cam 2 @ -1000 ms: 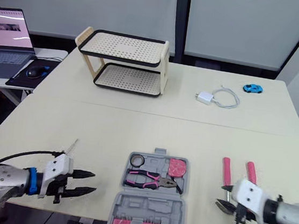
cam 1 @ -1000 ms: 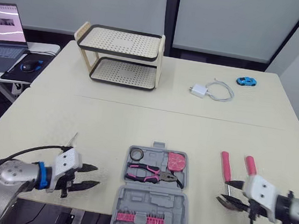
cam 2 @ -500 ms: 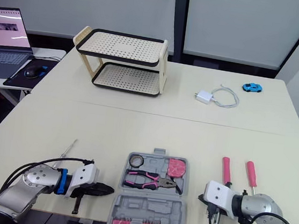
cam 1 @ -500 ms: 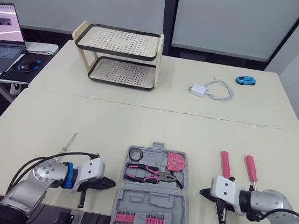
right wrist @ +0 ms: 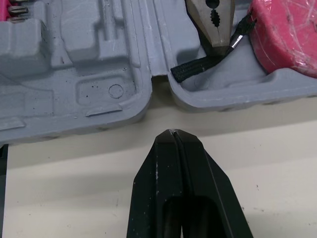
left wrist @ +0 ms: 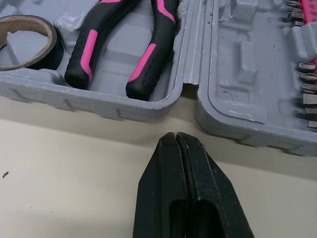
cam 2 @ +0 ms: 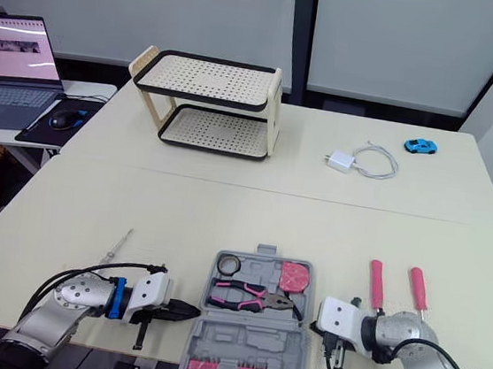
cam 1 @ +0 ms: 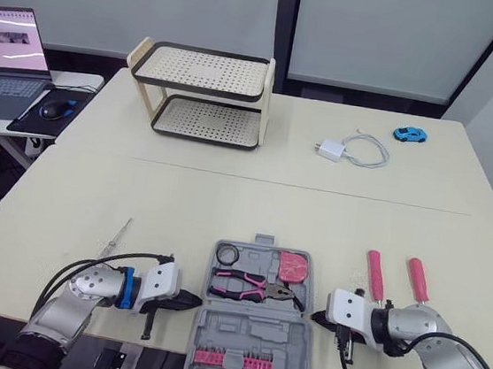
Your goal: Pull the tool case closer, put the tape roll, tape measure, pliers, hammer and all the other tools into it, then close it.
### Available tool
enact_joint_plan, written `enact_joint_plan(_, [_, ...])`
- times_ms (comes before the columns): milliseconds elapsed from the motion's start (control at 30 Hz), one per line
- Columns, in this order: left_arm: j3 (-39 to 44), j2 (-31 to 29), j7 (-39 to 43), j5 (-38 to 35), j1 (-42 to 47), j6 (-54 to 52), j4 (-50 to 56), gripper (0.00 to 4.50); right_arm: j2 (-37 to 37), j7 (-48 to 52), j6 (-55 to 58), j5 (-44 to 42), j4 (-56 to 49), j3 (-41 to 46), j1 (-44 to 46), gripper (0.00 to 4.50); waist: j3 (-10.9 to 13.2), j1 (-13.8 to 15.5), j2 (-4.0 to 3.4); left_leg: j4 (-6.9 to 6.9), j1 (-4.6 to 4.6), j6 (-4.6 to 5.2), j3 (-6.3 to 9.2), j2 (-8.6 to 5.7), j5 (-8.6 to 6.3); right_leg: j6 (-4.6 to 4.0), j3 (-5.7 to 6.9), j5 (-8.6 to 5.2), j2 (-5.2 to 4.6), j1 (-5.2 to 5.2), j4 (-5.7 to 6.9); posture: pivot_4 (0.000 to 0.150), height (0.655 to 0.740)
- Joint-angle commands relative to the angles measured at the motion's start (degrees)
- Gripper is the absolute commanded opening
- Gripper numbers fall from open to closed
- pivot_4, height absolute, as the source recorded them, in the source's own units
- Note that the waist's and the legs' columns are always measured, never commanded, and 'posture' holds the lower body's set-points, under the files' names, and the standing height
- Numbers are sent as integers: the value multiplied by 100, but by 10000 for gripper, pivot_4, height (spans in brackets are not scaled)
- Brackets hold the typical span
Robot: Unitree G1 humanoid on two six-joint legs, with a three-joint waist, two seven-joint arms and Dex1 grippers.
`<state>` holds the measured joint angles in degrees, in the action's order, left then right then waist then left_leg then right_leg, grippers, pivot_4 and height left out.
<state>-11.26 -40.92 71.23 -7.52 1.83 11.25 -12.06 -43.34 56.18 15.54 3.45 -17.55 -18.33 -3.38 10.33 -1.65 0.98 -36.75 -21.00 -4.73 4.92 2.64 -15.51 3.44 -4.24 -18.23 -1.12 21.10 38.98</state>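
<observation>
The open tool case (cam 1: 247,334) lies at the desk's (cam 1: 183,195) near edge, holding the tape roll (cam 1: 226,253), pliers (cam 1: 253,285) and tape measure (cam 1: 291,266). The left gripper (cam 1: 196,301), clenched, points at the case's left hinge notch, and the right gripper (cam 1: 316,317), also clenched, points at its right. The moulded shell looks light, stiff and slick, so it is best taken by the lid's side rims.

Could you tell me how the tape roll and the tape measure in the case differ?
The tape roll is a hollow black ring; the tape measure is a solid pink block. The tape roll lies left of the tape measure. Both sit inside the open tool case.
</observation>
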Motion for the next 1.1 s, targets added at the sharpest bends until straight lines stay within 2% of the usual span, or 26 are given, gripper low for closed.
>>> enact_joint_plan(33, [-296,163,-113,207,-46,-234,142,0,133,-22,19,14,-76,-189,60,477,0,0,0,0,0,0,0,0,0,0,0,0,0,-1,0,1500,7350])
enact_joint_plan(1100, [-298,569,-579,637,821,-574,106,0,655,-245,402,-14,67,-258,706,477,1,-11,0,-1,0,1,5,0,1,20,1,-3,2,0,0,1500,7350])
